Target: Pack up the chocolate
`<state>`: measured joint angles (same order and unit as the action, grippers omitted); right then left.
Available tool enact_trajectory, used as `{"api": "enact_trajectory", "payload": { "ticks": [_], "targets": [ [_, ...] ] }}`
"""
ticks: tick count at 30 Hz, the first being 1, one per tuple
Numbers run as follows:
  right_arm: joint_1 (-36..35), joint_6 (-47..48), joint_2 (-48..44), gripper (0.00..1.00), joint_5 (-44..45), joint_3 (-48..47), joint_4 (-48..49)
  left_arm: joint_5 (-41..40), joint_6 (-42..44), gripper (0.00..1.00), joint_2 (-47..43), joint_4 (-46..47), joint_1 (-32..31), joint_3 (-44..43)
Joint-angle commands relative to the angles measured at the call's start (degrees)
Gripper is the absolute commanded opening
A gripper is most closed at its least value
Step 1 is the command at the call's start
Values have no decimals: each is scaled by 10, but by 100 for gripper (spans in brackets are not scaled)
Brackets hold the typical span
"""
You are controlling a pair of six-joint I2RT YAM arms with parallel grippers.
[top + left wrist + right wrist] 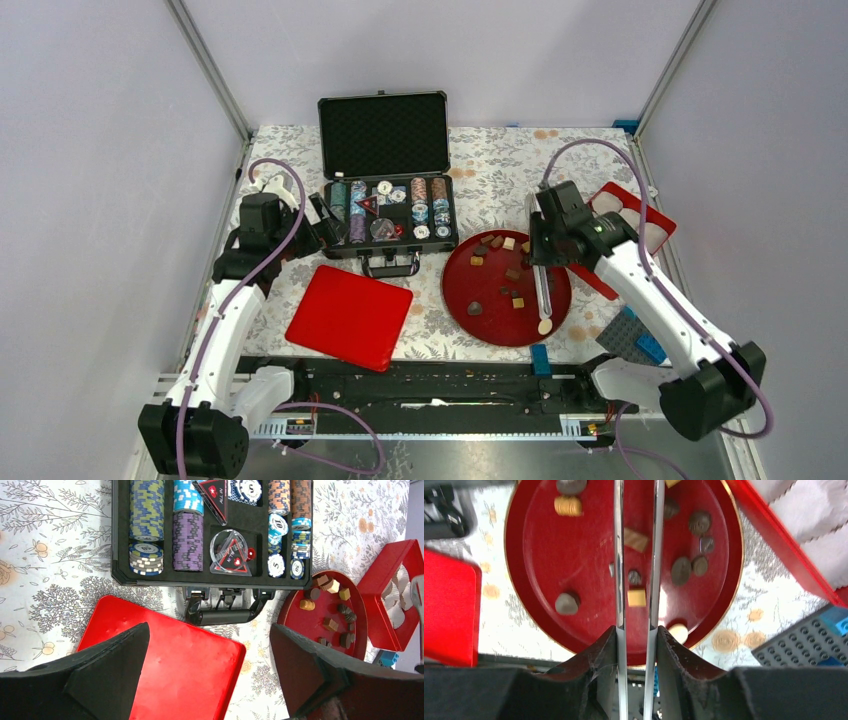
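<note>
One tan choc cube [636,597] shows between tongs [619,555], rt wrist cam only.

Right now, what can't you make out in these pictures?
- Tips of the tweezers: right wrist view, cut off by the top edge, so any pinched piece is unseen.
- Inside of the red box: top view, the right arm covers part; both wrist views clip it at an edge.
- Kinds of chocolate: blurred in the right wrist view, tiny from above.
</note>
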<state>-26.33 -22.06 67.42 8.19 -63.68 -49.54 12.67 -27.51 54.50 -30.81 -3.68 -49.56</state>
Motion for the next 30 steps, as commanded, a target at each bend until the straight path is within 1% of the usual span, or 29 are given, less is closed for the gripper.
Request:
{"api": "enact_trajectory", "payload": {
  "ticks": [1, 5, 8, 11, 17, 23, 30],
  "targets": [
    [-5, -19, -55, 39, -52, 35, -58, -21, -16, 99, -3, 23, -1, -14],
    [-5, -27, -86, 43, -61, 63, -80, -14, -23, 99, -3, 28, -1, -9],
    [-5, -28, -107, 44, -57, 82, -82, -12, -21, 99, -2, 25, -1, -4],
    [-5, -33, -110, 44, -58, 90, -85, -9, -22, 99, -9, 16, -1, 0],
    [-5, -33, -94, 50, -59, 81, -112, -2, -36, 99, -17, 15, -1, 12],
    [-5, -29, -85, 50, -61, 74, -116, 1, -40, 99, -11, 18, -1, 22],
    [-6, -32, -104, 50, -79, 59, -128, -2, -38, 99, -7, 19, -1, 20]
  ]
}}
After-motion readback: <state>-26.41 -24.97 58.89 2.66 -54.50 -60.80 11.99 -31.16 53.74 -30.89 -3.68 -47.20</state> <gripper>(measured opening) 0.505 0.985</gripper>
